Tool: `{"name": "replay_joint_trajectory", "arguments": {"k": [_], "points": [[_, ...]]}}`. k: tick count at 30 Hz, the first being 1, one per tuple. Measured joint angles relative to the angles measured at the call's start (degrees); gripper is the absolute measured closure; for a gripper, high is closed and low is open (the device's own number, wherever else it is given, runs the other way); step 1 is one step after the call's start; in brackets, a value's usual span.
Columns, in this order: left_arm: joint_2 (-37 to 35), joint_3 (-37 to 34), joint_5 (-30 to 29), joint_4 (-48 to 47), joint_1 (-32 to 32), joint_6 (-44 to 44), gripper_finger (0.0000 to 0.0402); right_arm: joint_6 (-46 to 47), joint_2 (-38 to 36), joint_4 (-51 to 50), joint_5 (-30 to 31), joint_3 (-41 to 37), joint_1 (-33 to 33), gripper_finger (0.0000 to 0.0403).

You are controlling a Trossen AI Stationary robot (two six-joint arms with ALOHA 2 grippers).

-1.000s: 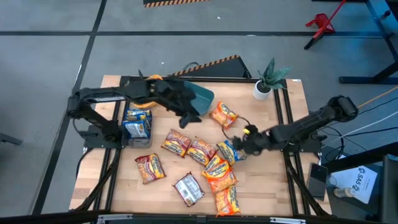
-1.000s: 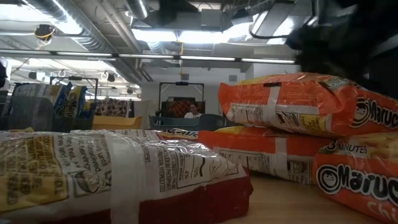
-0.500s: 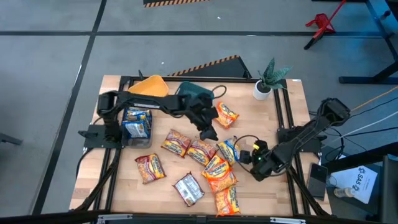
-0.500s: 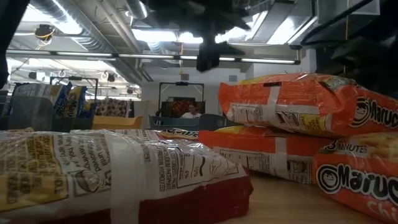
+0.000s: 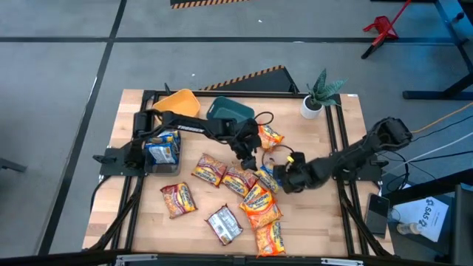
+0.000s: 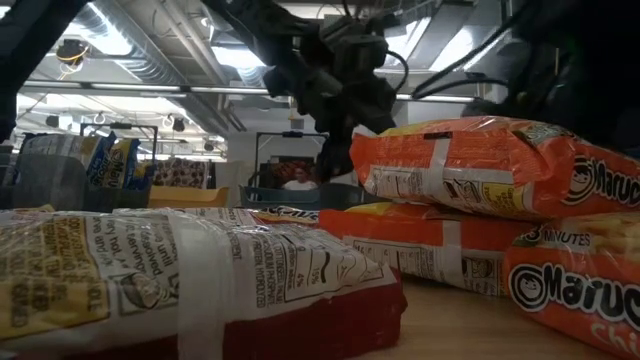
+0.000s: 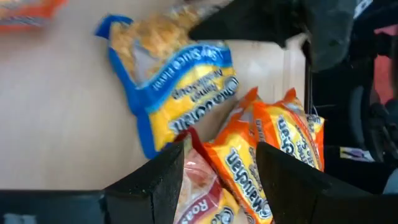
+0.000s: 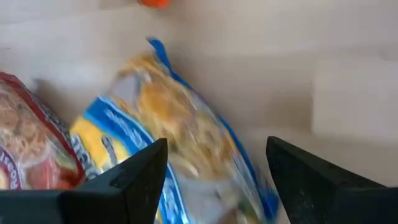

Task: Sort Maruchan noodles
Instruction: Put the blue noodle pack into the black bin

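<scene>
Several Maruchan noodles packets lie flat on the wooden table point(image 5: 332, 222): an orange one point(image 5: 267, 135), red ones point(image 5: 209, 170), stacked orange ones point(image 5: 260, 207), a silver one point(image 5: 224, 224) and a blue one point(image 5: 267, 177). My left gripper point(image 5: 249, 161) hangs open, slanting down over the pile's far side; its wrist view shows the blue packet point(image 7: 180, 93), an orange packet point(image 7: 280, 149) and a red one point(image 7: 199, 193) under its fingers. My right gripper point(image 8: 217, 180) is open just right of the blue packet point(image 8: 180, 137), fingers on either side of its end.
A yellow bin point(image 5: 177, 101) and a teal bin point(image 5: 230, 111) stand at the far edge. At the left, a clear tub point(image 5: 162, 148) holds blue packets. A potted plant point(image 5: 314, 100) stands far right. Bare wood lies at the near left and near right.
My left gripper has swung from the bins toward the table's middle and come down over the pile, tipping further down. My right gripper drew back toward the near right, then returned to the blue packet. The packets lie where they were.
</scene>
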Motion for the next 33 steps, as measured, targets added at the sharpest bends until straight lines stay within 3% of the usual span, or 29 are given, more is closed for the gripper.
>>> {"name": "replay_joint_trajectory", "arguments": {"k": [5, 8, 12, 19, 33], "points": [[0.0, -0.7, -1.34, -0.06, -0.81, 1.18, 0.0208, -14.8, -0.13, 4.16, 0.43, 0.0, -7.48, 0.0143], [0.04, -1.27, -0.29, 0.08, -0.77, 1.1, 0.0208, -17.25, -2.15, 5.37, -1.54, 0.0, -8.83, 0.0143], [0.04, -2.72, -0.22, 3.56, -0.87, 1.25, 0.0208, -7.82, -5.3, 1.61, -1.91, 0.0, -3.71, 0.0143], [0.04, -8.12, -1.92, 16.75, -0.76, -3.81, 0.0208, 22.37, -4.59, -10.65, 4.06, 0.0, 10.71, 0.0143], [0.04, -15.83, -11.89, 26.01, -0.73, -8.67, 0.0196, 20.86, 5.18, 2.42, 4.76, 0.04, 9.15, 0.0143]]}}
